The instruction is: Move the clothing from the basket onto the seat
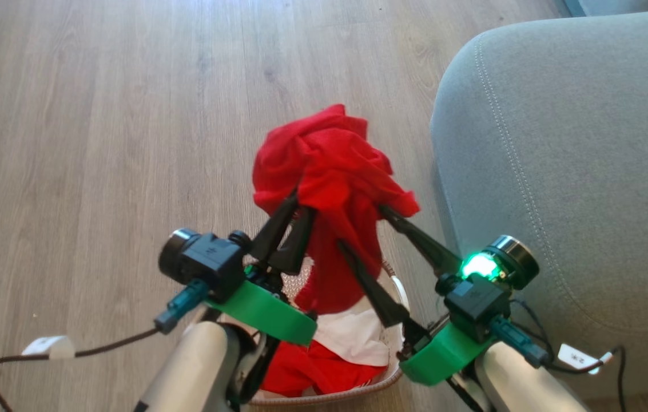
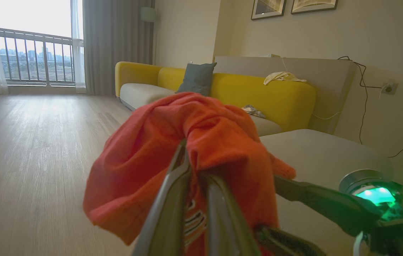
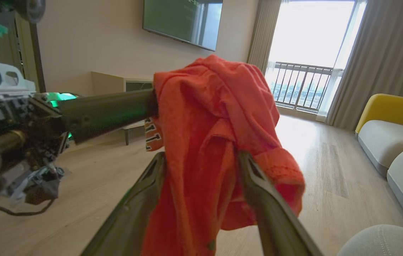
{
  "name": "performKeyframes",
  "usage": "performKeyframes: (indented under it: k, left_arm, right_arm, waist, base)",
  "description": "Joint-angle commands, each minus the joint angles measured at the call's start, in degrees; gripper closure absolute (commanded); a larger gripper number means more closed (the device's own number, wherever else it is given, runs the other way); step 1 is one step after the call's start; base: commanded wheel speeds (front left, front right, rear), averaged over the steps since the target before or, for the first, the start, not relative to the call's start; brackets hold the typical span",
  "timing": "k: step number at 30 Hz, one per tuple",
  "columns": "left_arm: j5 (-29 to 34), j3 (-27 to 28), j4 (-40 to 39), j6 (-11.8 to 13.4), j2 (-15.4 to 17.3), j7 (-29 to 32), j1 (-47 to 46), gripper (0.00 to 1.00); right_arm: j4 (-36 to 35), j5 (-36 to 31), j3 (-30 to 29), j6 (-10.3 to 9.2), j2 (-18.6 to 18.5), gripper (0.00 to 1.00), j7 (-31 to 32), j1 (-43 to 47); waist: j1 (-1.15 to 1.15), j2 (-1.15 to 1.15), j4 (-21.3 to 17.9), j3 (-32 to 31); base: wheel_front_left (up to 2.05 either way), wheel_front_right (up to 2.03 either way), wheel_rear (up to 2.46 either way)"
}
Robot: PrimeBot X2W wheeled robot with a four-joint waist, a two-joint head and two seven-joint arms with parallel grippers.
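Far left is bare wood floor (image 1: 72, 143), which plays no part in the job. Next comes the left gripper (image 1: 302, 205), its two dark fingers drawn narrow and pinched on a fold of the red garment (image 1: 324, 154). It holds the cloth bunched up above the basket (image 1: 352, 393), probably so the hanging tail clears the rim before any sideways travel. The pinch sits near the top of the bundle, so most of the fabric droops below and beyond the fingertips in a loose crumpled mass. In the right wrist view a patch of small lettering shows on it. Just right of the pinch, the right gripper (image 1: 361, 226) stands with its fingers spread wide on either side of the hanging cloth. The fabric passes between them and drapes over one tip, yet nothing is clamped, so this looks like a support or a second grip about to be taken, not a hold. Below both grippers, near the robot, more clothing lies in the basket: a white fabric part (image 1: 358, 337) over further red cloth (image 1: 312, 372). To the right, close beside the basket, rises the grey-green seat (image 1: 575, 171), its rounded corner and stitched seams facing the load. The lifted garment needs a short carry rightward over that edge, and the sagging tail could catch on the rim.
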Motion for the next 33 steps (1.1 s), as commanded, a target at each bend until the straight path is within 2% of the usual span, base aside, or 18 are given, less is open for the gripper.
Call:
performKeyframes:
  k: [1, 24, 25, 26, 27, 28, 33]
  left_arm:
    - [0.39, 0.67, -1.49, -0.51, 0.39, -0.55, -3.14, 1.0]
    - [-0.27, -6.64, 1.13, -0.93, 0.39, -0.55, -2.76, 1.0]
    - [-0.3, -6.83, 1.27, -1.0, 0.39, -0.55, -2.69, 1.0]
    - [-0.25, -7.03, 1.43, -1.1, 0.39, -0.55, -2.64, 1.0]
    - [-0.09, -7.28, 1.66, -1.26, 0.39, -0.55, -2.6, 1.0]
    - [0.02, -7.53, 1.91, -1.42, 0.39, -0.55, -2.53, 1.0]
    - [-0.09, -8.19, 2.27, -1.68, 0.39, -0.55, -2.36, 1.0]
  right_arm:
    - [-1.16, -0.74, -0.15, -0.01, 0.9, 0.0, -0.37, -2.13]
    - [5.58, -5.51, -5.53, -0.01, 4.37, 0.0, -0.37, -3.82]
    - [5.63, -5.52, -5.86, -0.01, 4.43, 0.44, -0.37, -3.73]
    - [5.73, -5.28, -6.17, -0.01, 4.48, 0.67, -0.37, -3.59]
    - [5.9, -4.84, -6.27, -0.01, 4.52, 0.97, -0.37, -3.47]
    - [6.02, -4.64, -6.34, -0.01, 4.55, 1.0, -0.37, -3.47]
    - [4.95, -4.33, -7.61, -0.01, 4.6, 1.0, -0.37, -3.51]
  waist:
    - [0.0, 0.0, 0.25, 0.1]
    - [0.0, 0.0, 1.35, -0.65]
    - [0.0, 0.0, 1.47, -0.66]
    - [0.0, 0.0, 1.6, -0.68]
    - [0.0, 0.0, 1.73, -0.69]
    - [0.0, 0.0, 1.84, -0.69]
    - [0.0, 0.0, 2.26, -0.56]
  base:
    - [0.0, 0.0, 0.0]
    - [0.0, 0.0, 0.0]
    - [0.0, 0.0, 0.0]
    - [0.0, 0.0, 0.0]
    - [0.0, 0.0, 0.0]
    - [0.0, 0.0, 0.0]
    - [0.0, 0.0, 0.0]
